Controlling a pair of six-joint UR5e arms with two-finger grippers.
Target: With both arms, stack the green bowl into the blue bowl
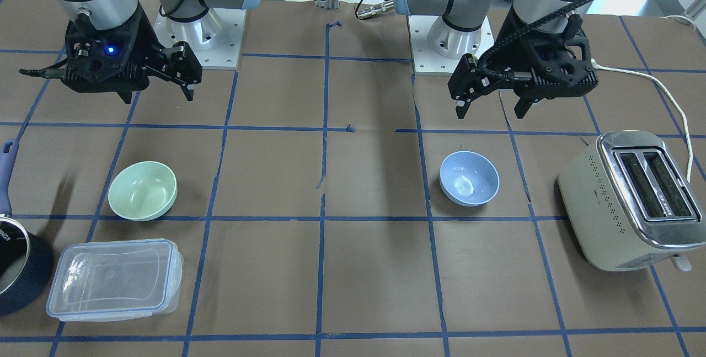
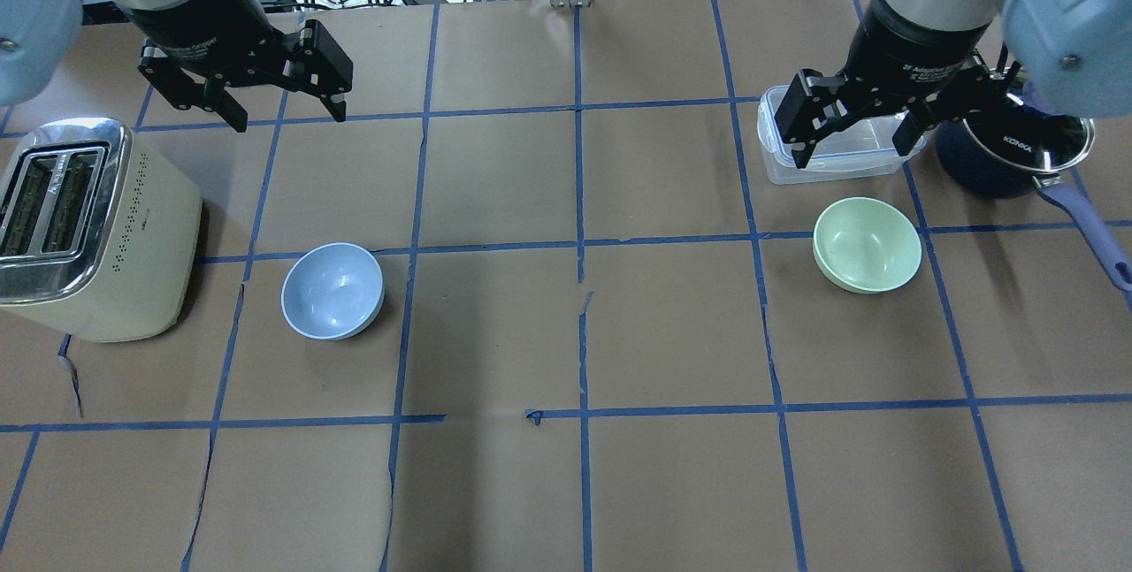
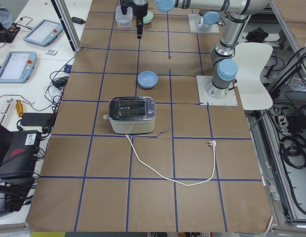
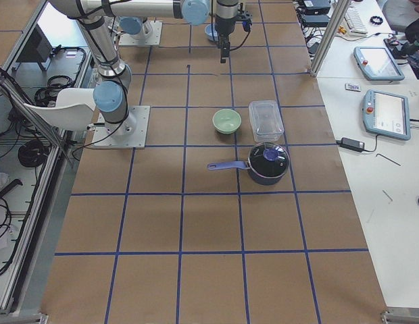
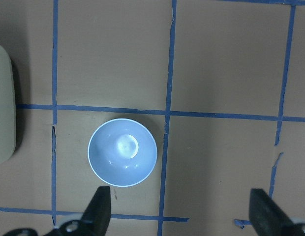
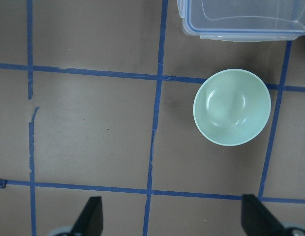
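Observation:
The green bowl (image 1: pixel 142 190) stands upright and empty on the table; it also shows in the overhead view (image 2: pixel 867 245) and the right wrist view (image 6: pixel 231 106). The blue bowl (image 1: pixel 469 178) stands upright and empty on the other half (image 2: pixel 332 291), and shows in the left wrist view (image 5: pixel 122 152). My right gripper (image 2: pixel 849 148) is open and empty, held above the table just beyond the green bowl. My left gripper (image 2: pixel 287 99) is open and empty, held above the table beyond the blue bowl. The bowls are far apart.
A cream toaster (image 2: pixel 88 227) stands beside the blue bowl, its white cord (image 1: pixel 662 92) trailing off. A clear plastic container (image 2: pixel 831 148) and a dark navy pot (image 2: pixel 1008 156) with a long handle stand close to the green bowl.

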